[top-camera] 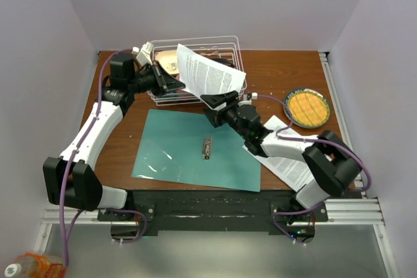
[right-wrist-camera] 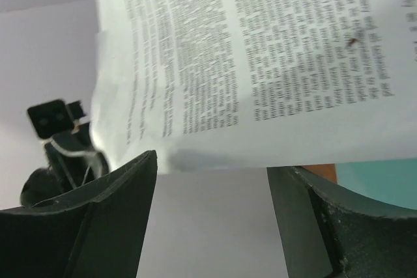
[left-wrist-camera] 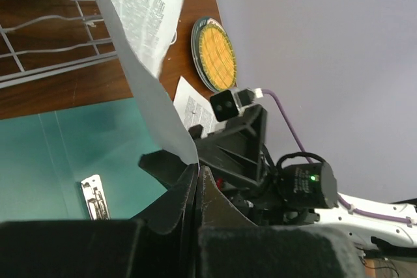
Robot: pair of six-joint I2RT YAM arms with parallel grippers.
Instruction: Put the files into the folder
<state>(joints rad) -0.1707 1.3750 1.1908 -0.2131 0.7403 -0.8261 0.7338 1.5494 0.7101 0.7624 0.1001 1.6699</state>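
My left gripper (left-wrist-camera: 197,180) is pinched tight on one edge of a sheet (top-camera: 210,73), holding it up at 12 o'clock from the folder (top-camera: 169,154). My right gripper (right-wrist-camera: 212,164) is wide apart at the sheet's low edge. I think it should close softly there (paper is thin and floppy), then both go down slowly together. The folder is flat, smooth, green, with a little metal clip (top-camera: 207,148). More sheets (top-camera: 290,164) lie at its 3 o'clock.

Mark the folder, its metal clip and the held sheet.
folder (top-camera: 169,154), top external view, bare teal surface left of the clip.
metal clip (top-camera: 207,148), top external view, its middle.
held sheet (top-camera: 212,73), top external view, centre of the printed face.
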